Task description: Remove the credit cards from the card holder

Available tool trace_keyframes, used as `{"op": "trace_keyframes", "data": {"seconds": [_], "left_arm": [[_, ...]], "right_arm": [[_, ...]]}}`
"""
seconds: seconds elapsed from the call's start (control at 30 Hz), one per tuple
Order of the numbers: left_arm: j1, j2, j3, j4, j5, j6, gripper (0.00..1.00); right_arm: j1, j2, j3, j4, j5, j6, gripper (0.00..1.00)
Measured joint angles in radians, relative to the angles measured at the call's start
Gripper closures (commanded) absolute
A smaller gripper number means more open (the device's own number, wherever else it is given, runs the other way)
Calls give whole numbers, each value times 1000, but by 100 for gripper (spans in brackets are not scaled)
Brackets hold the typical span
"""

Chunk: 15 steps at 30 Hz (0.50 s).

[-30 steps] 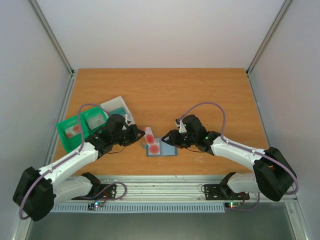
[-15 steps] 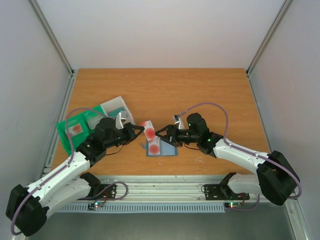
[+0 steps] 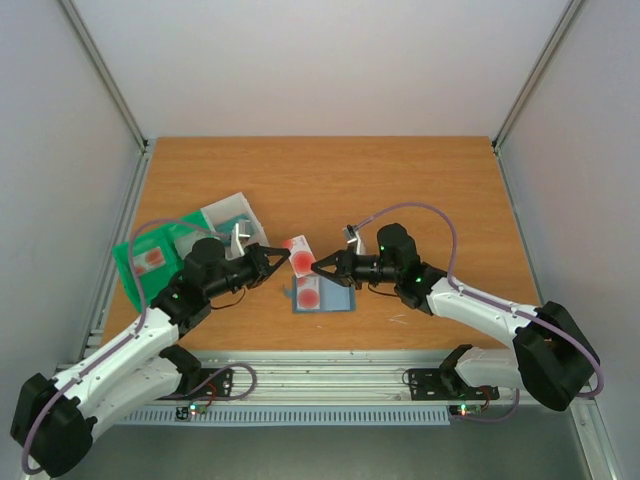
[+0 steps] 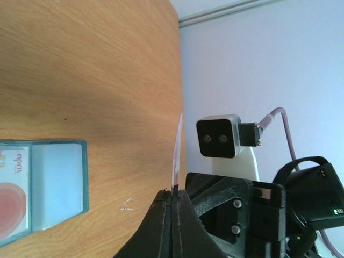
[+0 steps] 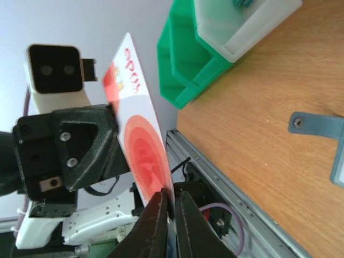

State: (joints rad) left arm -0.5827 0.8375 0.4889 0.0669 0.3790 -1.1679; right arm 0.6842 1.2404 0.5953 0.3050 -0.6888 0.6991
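Note:
A white credit card [image 3: 299, 256] with a big red circle hangs in the air between both grippers. My left gripper [image 3: 284, 256] is shut on its left end; the left wrist view shows the card [image 4: 178, 150] edge-on in those jaws [image 4: 174, 192]. My right gripper [image 3: 316, 268] is shut on the opposite corner, where the card's [image 5: 141, 145] red face meets the fingers [image 5: 171, 198]. The slate-blue card holder [image 3: 338, 297] lies open on the table just below, with another red-circle card [image 3: 310, 295] on it. Holder [image 4: 56, 180] and that card [image 4: 8, 201] also show under the left wrist.
A green tray [image 3: 150, 260] with a card in it and a whitish tray [image 3: 232, 215] stand at the left behind my left arm. Both show in the right wrist view, green [image 5: 185, 64] and whitish [image 5: 242, 27]. The table's metal front rail [image 3: 320, 375] runs below.
The left gripper has lifted the card up off the holder. The right gripper left the holder, opened, reached the card's free end and closed on it.

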Motion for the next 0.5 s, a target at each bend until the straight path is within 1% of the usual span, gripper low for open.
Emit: {"op": "trace_keyframes", "data": {"seconds": [0.03, 0.1, 0.2, 0.23, 0.3, 0.37, 0.5], "left_arm": [[1, 0, -1, 2, 2, -2, 99], [7, 0, -6, 1, 2, -3, 94], [9, -1, -9, 3, 13, -5, 74], [9, -3, -10, 4, 24, -10, 69], [9, -13, -11, 5, 47, 7, 62], [9, -31, -11, 7, 82, 18, 57], [9, -71, 3, -28, 179, 74, 55]], "right_arm": [[0, 0, 0, 7, -5, 4, 99], [-3, -3, 0, 29, -18, -1, 99], [-6, -25, -9, 46, -35, -23, 99], [-5, -35, -12, 47, -45, -34, 99], [-5, -60, -17, 46, -72, -62, 99], [-5, -87, -19, 44, -113, -96, 99], [-5, -160, -27, 45, -211, -163, 99]]}}
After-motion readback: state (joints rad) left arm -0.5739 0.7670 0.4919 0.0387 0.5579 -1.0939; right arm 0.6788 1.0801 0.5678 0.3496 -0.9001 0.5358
